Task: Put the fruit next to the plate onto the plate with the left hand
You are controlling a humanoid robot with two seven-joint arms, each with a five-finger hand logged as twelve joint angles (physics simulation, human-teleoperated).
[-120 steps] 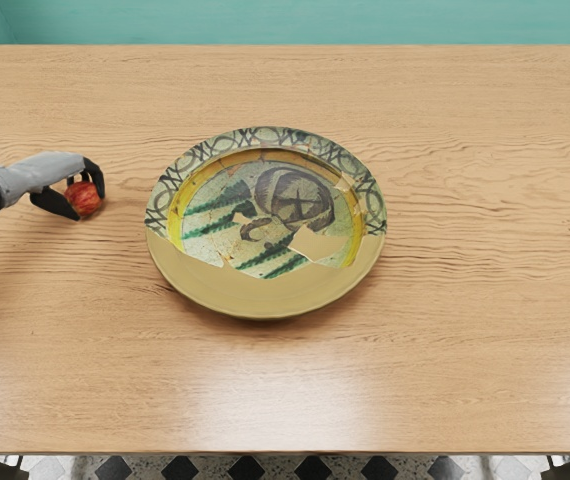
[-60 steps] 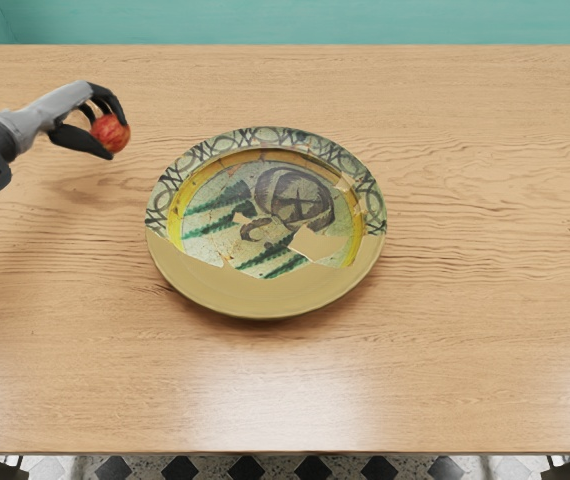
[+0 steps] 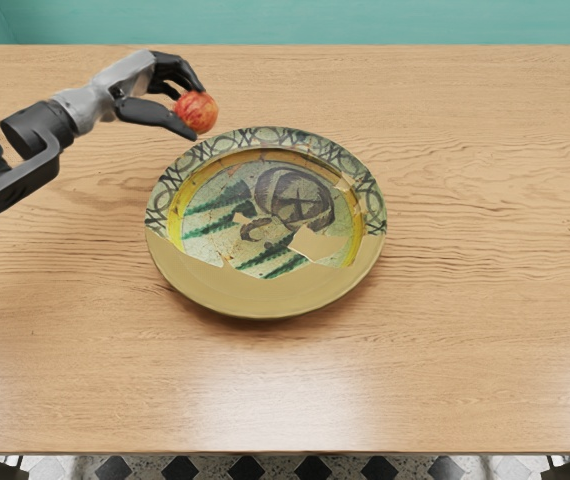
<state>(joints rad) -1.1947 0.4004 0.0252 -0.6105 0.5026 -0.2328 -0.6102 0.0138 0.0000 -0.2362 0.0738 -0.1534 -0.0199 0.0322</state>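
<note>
Looking out from the near edge of the bench (image 3: 445,390), I meet bare wood first, then the painted plate (image 3: 255,300), with its plain gold rim toward me and its patterned well behind. Past the plate's far-left rim my left hand (image 3: 155,88) hangs in the air, with the fingers (image 3: 175,70) and thumb pinched on the small red apple (image 3: 196,111). The apple is clear of the bench and sits out at my fingertips, not deep in the palm. From this slant I can't tell whether it is over the rim or just outside it.

The shallow pinch worries me most, because a round fruit could squirt out on a quick swing and roll off across the bench. If I let go here, I think it would strike the rim and bounce outward. Dropped from this height into the well, it might roll on over the near rim. If I carry it in too low, my fingers could clip the rim and shove the plate.
</note>
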